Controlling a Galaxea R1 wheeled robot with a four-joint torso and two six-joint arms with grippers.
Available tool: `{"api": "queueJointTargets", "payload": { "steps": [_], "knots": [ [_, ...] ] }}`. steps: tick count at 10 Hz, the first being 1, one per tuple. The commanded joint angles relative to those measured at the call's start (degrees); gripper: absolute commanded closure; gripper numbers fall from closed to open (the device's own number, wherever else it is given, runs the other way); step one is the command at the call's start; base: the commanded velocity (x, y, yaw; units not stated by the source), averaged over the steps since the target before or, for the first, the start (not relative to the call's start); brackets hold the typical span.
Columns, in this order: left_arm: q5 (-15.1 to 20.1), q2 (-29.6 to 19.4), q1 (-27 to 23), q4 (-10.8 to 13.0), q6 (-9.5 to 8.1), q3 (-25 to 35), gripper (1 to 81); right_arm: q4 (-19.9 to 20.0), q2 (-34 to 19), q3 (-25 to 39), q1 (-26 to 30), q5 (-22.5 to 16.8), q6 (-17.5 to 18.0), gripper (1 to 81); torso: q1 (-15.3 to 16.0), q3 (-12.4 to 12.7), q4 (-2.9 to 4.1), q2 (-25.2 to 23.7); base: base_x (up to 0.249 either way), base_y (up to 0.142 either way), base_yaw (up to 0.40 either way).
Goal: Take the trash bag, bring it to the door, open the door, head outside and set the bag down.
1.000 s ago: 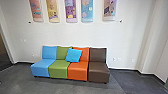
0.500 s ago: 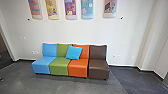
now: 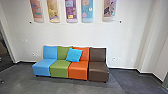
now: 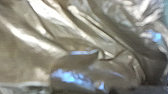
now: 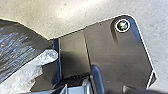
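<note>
A crumpled trash bag (image 4: 75, 37) bulks near both wrist cameras, overlapping the robot's base plate (image 5: 115, 57) in the right wrist view, likely carried close for steady travel; whether either pincer is wide or narrow cannot be told. Chairs (image 3: 60, 68) by the wall (image 3: 75, 35) prop a blue cushion (image 3: 74, 55).

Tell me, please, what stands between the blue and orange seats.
The head view shows the green seat between them, with the bright blue cushion partly against its backrest.
</note>
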Motion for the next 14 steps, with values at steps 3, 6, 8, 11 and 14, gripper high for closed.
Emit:
{"api": "queueJointTargets", "payload": {
  "steps": [3, 6, 8, 11, 14],
  "knots": [
    [3.57, -0.05, -3.86, 0.67, 0.12, 0.05, 81.1, -0.69, 0.40, -0.01, 1.20, -3.51, -0.15, 1.0, -6.32, 9.39, 0.00, 9.67, 0.000, 0.000, 0.000],
    [3.40, 0.12, -3.95, 0.67, 0.12, 0.05, 81.1, -0.78, 0.57, -0.01, 1.19, -3.51, -0.15, 1.0, -10.14, 8.57, 0.00, 15.30, 0.000, 0.000, 0.000],
    [2.87, 0.56, -3.86, 0.67, 0.38, 0.05, 81.1, -0.78, 0.75, -0.01, 1.28, -3.51, -0.15, 1.0, -12.39, 9.35, 0.00, 18.78, 0.000, 0.000, 0.000],
    [2.87, 1.00, -3.95, 0.67, 0.91, 0.05, 81.1, -0.86, 0.75, -0.10, 1.19, -3.51, -0.15, 1.0, -16.57, 9.41, 0.00, 25.23, 0.000, 0.000, 0.000],
    [2.87, 0.83, -3.94, 0.67, 0.91, 0.05, 81.1, -0.87, 0.75, -0.18, 1.28, -3.51, -0.15, 1.0, -17.52, 9.44, 0.00, 28.03, 0.000, 0.000, 0.000]
  ]
}}
